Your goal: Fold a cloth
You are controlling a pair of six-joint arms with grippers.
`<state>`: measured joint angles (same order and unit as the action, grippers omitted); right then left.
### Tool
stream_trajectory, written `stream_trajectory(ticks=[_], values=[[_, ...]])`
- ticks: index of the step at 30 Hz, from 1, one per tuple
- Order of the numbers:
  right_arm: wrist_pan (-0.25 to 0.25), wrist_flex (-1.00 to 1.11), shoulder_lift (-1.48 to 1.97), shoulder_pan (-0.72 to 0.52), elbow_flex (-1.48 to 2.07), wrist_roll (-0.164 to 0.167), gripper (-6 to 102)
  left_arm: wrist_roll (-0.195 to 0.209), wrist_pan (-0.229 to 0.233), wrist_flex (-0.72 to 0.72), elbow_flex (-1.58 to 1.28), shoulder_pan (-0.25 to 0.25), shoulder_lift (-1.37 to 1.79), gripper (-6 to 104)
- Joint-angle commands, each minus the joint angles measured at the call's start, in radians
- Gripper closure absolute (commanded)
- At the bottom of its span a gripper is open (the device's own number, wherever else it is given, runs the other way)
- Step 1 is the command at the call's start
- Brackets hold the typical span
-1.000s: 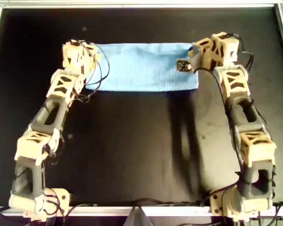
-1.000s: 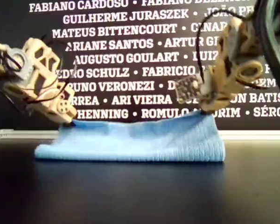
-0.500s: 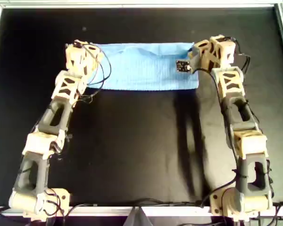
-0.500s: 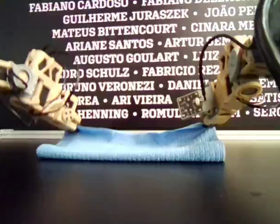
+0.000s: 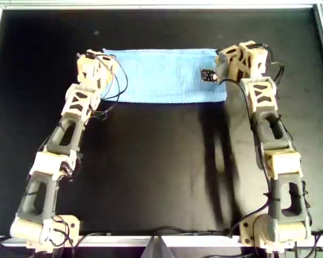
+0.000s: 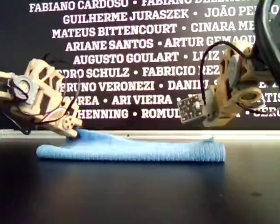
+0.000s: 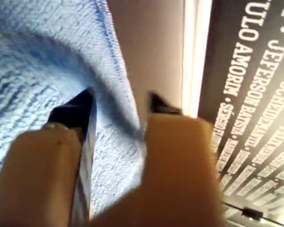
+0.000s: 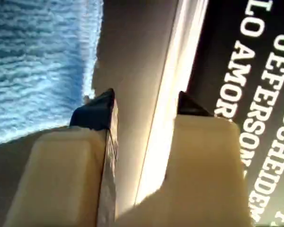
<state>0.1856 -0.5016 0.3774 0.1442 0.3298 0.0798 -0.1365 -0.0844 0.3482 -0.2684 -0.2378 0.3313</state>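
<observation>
The light-blue cloth [image 5: 161, 75] lies folded into a long strip near the table's far edge, low and flat in the exterior view [image 6: 130, 150]. My left gripper [image 5: 97, 60] is at the strip's far corner on the overhead view's left, touching a small raised hump there [image 6: 77, 133]. In the left wrist view its jaws [image 7: 120, 106] stand apart with a ridge of cloth [image 7: 33, 56] between them. My right gripper [image 5: 220, 56] hovers open just above the opposite far corner [image 6: 210, 123]. The right wrist view [image 8: 144, 106] shows nothing between its jaws, with the cloth [image 8: 38, 61] off to one side.
The black table [image 5: 151, 172] has a metal rim [image 5: 161, 5] just beyond the cloth. A dark banner with white names [image 6: 130, 46] stands behind it. Both arms reach from the near edge along the overhead view's left and right sides.
Both grippers lowered the cloth's lifted far edge. The end under the right gripper now lies flat and free, and that gripper has come down and let go of it. The left end sank to a small hump.
</observation>
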Motion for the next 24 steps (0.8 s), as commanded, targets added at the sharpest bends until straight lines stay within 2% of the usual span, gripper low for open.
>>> stream_trajectory(ticks=[1, 3, 11, 15, 19, 24], values=[[0.000, 0.035, 0.055, -0.005, -0.091, -0.003, 32, -0.005, 0.002, -0.025, 0.078, 0.020, 0.040, 43], [0.006, 0.034, 0.064, -0.005, -0.091, 0.006, 29, -0.005, 0.002, -0.025, 0.078, 0.020, 0.041, 41], [0.009, 0.015, 0.121, -0.006, -0.091, 0.006, 28, -0.005, 0.002, -0.003, 0.078, 0.021, 0.058, 40], [-0.003, -0.008, 0.267, -0.006, -0.061, 0.006, 28, -0.005, 0.003, 0.023, 0.060, 0.021, 0.178, 40], [0.009, -0.222, 0.479, -0.006, -0.032, 0.006, 28, 0.011, 0.003, 0.249, 0.060, 0.043, 0.379, 40], [-0.005, -0.589, 0.684, -0.008, 0.012, -0.002, 28, 0.014, 0.003, 0.724, 0.064, 0.044, 0.612, 40]])
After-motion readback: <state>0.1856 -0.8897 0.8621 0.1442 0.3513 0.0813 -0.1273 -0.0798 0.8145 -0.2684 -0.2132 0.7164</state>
